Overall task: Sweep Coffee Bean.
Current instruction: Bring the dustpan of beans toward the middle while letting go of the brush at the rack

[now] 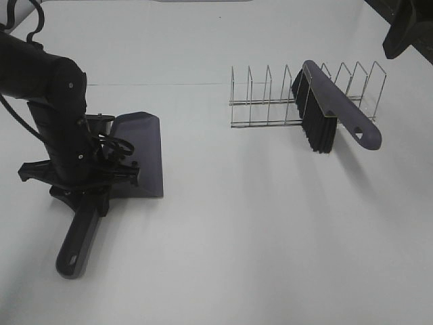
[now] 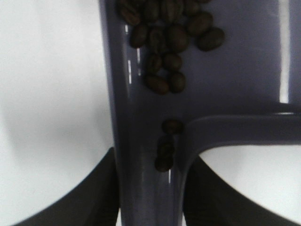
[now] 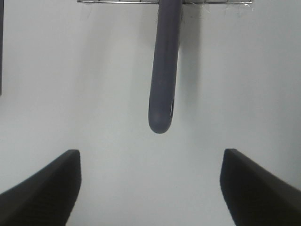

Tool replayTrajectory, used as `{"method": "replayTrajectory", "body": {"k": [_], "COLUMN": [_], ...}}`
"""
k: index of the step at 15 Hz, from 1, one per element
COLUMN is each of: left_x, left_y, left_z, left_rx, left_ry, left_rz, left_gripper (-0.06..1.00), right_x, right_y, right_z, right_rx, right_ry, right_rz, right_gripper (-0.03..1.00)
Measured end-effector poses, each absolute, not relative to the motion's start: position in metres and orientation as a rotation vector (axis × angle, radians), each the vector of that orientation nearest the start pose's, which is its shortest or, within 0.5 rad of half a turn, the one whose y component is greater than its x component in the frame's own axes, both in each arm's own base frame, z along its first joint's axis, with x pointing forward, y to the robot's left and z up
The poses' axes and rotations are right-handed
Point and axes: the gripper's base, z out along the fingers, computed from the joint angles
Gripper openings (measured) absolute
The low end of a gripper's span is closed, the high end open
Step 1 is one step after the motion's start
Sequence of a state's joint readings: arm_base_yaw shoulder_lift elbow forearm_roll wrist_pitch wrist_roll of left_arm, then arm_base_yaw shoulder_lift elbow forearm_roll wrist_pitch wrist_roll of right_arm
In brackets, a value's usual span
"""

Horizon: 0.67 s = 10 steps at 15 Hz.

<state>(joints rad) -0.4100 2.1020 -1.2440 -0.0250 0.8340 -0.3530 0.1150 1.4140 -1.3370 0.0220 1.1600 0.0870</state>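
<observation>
Left tool [image 2: 150, 197] clamped on dustpan [image 1: 139, 152] handle; coffee beans [image 2: 167, 42] already inside pan. Right tool [image 3: 150, 188] spread apart, facing brush [image 1: 331, 112] in rack [image 1: 270, 101]. Sweeping apparently done.

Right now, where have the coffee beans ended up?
They lie inside the dustpan on the left of the table, as the left wrist view shows: the beans cluster in its pan, with a few more down by the handle.

Matte black left arm [image 1: 57, 115] with rounded housings, small pale screws, looping black cables, and smooth black gripper fingers [image 3: 44, 188].
</observation>
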Motion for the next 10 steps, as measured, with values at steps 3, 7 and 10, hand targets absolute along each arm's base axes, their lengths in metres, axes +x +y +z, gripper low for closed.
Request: {"method": "replayTrajectory", "body": {"k": [3, 7, 10], "left_x": [0.3379, 0.3377, 0.3367], "left_y": [-0.1478, -0.1473, -0.1453], "left_z": [0.0971, 0.0971, 0.0975], "left_rx": [0.087, 0.094, 0.119], "left_ry": [3.174, 3.177, 3.188], "left_rz": [0.006, 0.015, 0.047], "left_gripper": [0.34, 0.39, 0.66], "right_x": [0.2661, 0.265, 0.265], "right_y": [0.0326, 0.0325, 0.0322], "right_z": [0.353, 0.3541, 0.3541], "right_rx": [-0.032, -0.032, -0.035], "right_ry": [2.704, 2.698, 2.699], "right_rz": [0.091, 0.091, 0.087], "right_gripper": [0.77, 0.77, 0.77]}}
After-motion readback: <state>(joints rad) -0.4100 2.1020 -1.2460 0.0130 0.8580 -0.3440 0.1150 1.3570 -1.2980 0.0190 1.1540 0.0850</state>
